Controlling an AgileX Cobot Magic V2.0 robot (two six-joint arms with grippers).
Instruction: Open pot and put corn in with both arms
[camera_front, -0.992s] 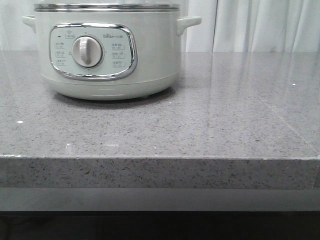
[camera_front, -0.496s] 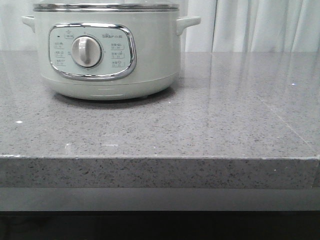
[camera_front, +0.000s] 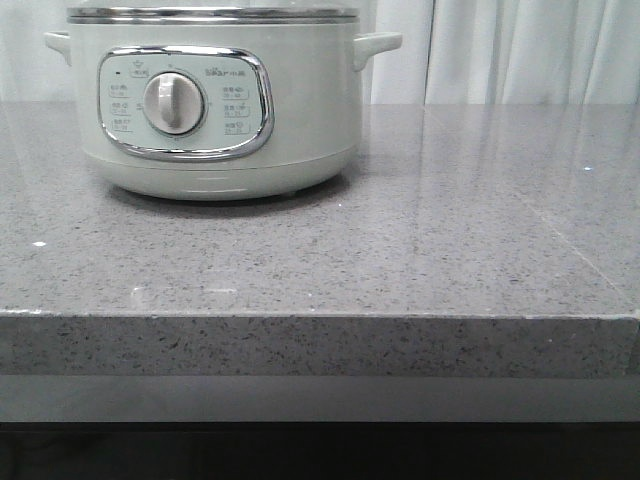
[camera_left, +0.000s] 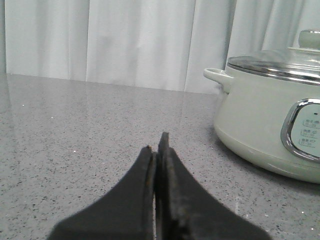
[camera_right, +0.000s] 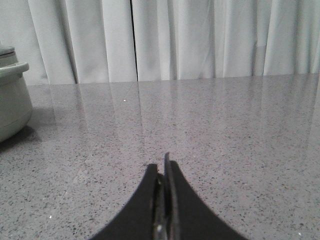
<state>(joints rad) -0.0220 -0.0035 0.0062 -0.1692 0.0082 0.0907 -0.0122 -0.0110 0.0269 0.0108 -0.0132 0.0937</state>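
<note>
You have the pot (camera_front: 215, 105) standing on the far left part of the grey speckled counter (camera_front: 400, 260), its control panel (camera_front: 185, 103) with the round dial (camera_front: 173, 103) turned toward you. A small handle (camera_front: 375, 45) juts from its right side, and the steel rim (camera_front: 212, 14) runs round the top. In the left wrist view the glass lid (camera_left: 280, 62) sits on the pot, its knob (camera_left: 309, 38) just showing at the edge. White curtains (camera_front: 520, 50) hang behind the counter. Your left gripper (camera_left: 156, 145) hovers low over the counter, near the pot's left side, with its two dark fingers pressed together and nothing between them. Your right gripper (camera_right: 162, 165) is likewise closed on nothing, well to the right of the pot over bare stone. You see no corn in any view.
</note>
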